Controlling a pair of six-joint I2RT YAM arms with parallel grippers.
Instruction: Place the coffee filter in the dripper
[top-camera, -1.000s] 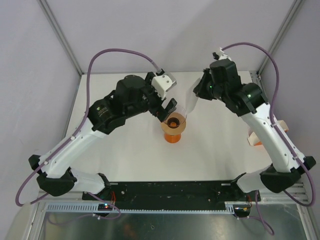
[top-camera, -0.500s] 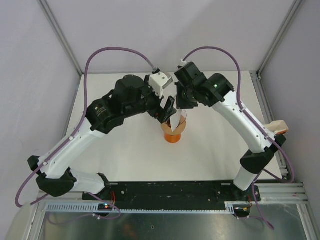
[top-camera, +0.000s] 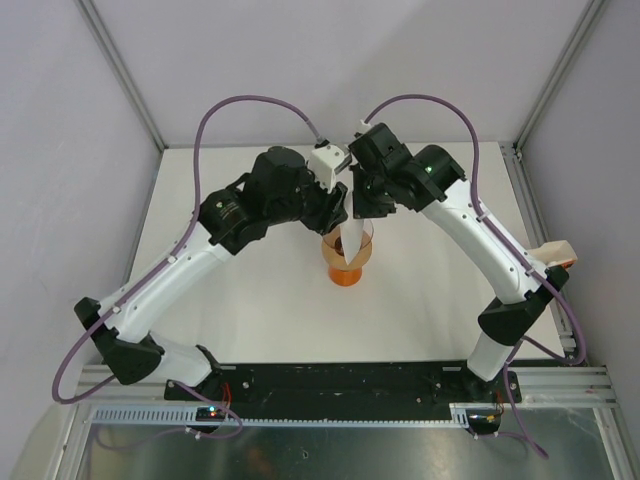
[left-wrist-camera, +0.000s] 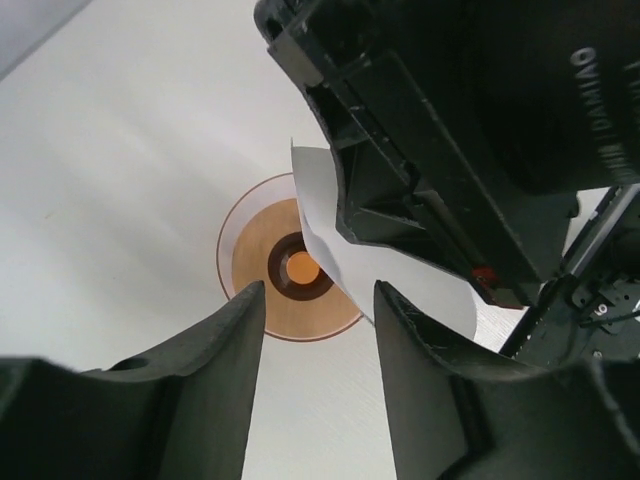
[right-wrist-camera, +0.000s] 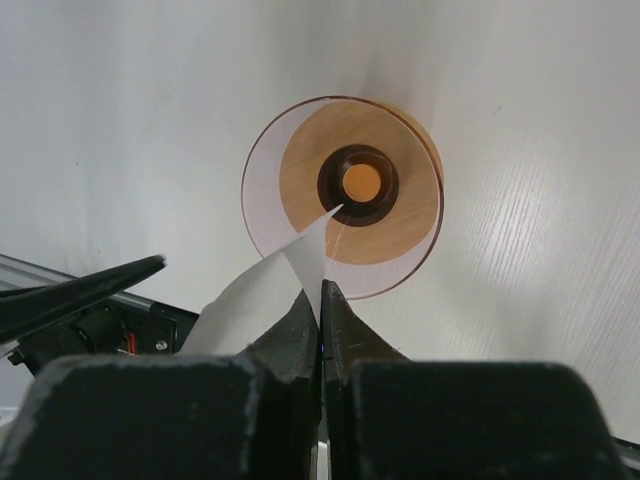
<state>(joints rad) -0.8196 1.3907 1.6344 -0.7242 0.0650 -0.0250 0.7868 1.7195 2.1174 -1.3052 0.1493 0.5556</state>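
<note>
Your right gripper (right-wrist-camera: 320, 292) pinches the coffee filter (right-wrist-camera: 262, 290) directly above the dripper (right-wrist-camera: 400, 160), with the filter's tip pointing down into the cup. Your left gripper (left-wrist-camera: 315, 300) hovers over the dripper, fingers spread, holding nothing.

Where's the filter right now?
Top view, centre: the filter hangs pinched in the right claw, its tip pointing down into the dripper.
</note>
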